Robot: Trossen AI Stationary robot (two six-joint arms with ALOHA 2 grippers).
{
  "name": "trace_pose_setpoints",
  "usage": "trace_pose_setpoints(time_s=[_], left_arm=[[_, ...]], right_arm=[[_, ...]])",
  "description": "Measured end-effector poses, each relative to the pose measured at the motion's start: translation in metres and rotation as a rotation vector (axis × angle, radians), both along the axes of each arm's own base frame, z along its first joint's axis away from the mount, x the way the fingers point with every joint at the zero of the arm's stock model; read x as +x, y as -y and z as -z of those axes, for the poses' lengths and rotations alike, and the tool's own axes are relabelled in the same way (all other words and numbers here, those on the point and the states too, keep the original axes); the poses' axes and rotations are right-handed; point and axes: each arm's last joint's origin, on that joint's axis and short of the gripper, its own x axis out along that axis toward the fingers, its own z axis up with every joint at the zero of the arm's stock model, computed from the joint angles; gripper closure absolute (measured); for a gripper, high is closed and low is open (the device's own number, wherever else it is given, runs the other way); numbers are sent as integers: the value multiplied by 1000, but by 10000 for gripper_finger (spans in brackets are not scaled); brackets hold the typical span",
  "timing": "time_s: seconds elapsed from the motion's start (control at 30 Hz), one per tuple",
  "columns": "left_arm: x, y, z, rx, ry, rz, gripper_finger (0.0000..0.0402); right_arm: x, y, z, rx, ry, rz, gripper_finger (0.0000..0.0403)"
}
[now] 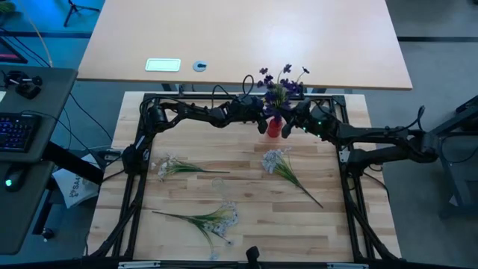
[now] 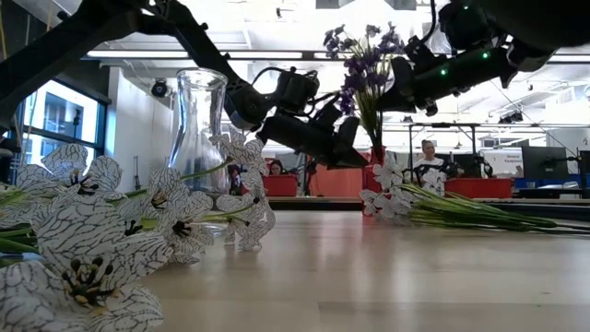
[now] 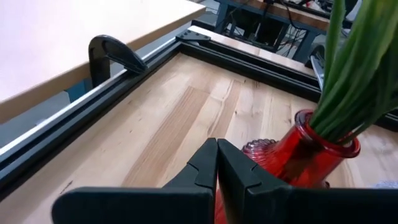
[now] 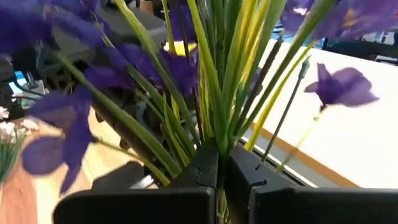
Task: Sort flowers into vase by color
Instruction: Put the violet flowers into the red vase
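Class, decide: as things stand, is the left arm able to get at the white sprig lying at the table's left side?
Probably yes. The white sprig lies alone on bare table, nothing over it. The left gripper, shut and empty beside the red vase, would have to swing back.

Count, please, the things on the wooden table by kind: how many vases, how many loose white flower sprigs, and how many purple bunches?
Red vase: 1
Clear glass vase: 1
Purple bunch, standing in the red vase: 1
White sprigs lying loose on the table: 3
Total: 6
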Motion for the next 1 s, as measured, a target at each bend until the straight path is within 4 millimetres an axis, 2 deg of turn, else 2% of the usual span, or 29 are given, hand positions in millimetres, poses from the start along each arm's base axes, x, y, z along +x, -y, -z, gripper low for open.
trace_pose_setpoints(time_s=[0.5, 1.0], left_arm=[[-1, -6, -3, -27, 41, -25, 401], [-1, -6, -3, -25, 42, -29, 401]], right_arm=[[-7, -3, 23, 54, -126, 11, 403], [-9, -4, 30, 84, -174, 11, 403]])
